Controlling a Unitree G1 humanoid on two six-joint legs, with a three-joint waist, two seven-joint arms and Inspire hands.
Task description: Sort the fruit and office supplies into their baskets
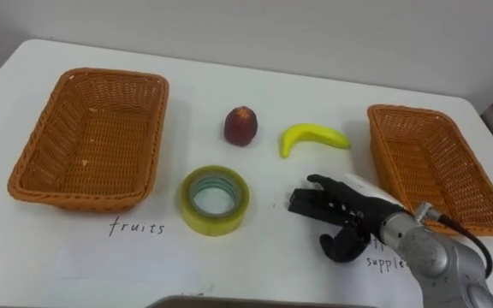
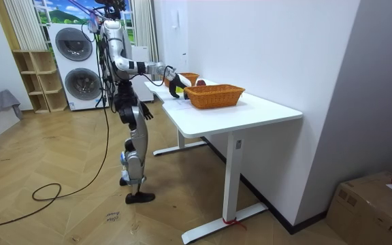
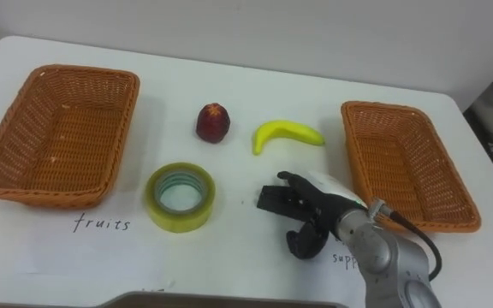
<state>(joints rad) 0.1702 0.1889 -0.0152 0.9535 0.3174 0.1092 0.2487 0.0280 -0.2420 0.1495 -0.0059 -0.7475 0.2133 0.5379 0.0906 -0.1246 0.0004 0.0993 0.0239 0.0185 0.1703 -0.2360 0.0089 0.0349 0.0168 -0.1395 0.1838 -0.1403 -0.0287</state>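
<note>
A dark red fruit (image 1: 240,126) and a yellow banana (image 1: 313,137) lie on the white table (image 1: 255,77) between two wicker baskets. A roll of yellow-green tape (image 1: 215,199) lies flat in front of the fruit. The left basket (image 1: 26,183) has "fruits" handwritten in front of it. The right basket (image 1: 382,113) has a handwritten label partly covered by my arm. Both baskets hold nothing. My right hand (image 1: 353,214) hovers low over the table in front of the banana, open, its fingers stretched toward the tape and the thumb hanging down. It holds nothing.
In the room view I stand at the table's long front side with the right arm (image 2: 145,67) reaching over it. A washing machine (image 2: 80,78) and a shelf (image 2: 36,82) stand behind me. A wall runs along the table's far side.
</note>
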